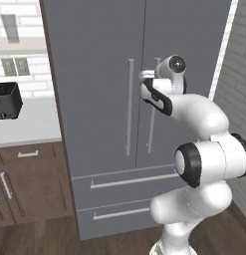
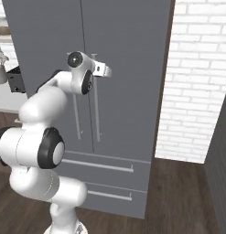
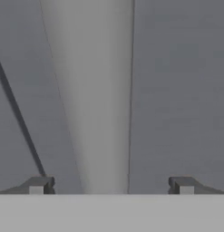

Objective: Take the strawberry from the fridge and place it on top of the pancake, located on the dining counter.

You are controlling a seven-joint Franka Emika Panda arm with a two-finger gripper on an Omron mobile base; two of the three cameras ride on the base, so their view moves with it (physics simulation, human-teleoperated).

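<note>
Facing tall matte grey double-door fridge (image 1: 99, 99), both doors closed, two-finger gripper (image 3: 111, 185) spread wide astride right door's long silver bar handle (image 3: 93, 99), white brick wall (image 2: 196, 82) right, dark wood floor (image 2: 178, 196), black toaster (image 1: 6, 101) on white counter (image 1: 30, 124) left.

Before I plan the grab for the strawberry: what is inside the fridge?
That cannot be seen. Both doors of the fridge are shut, as are its two bottom drawers, so shelves and contents are covered. The open gripper straddles the right door handle without closing on it.
</note>
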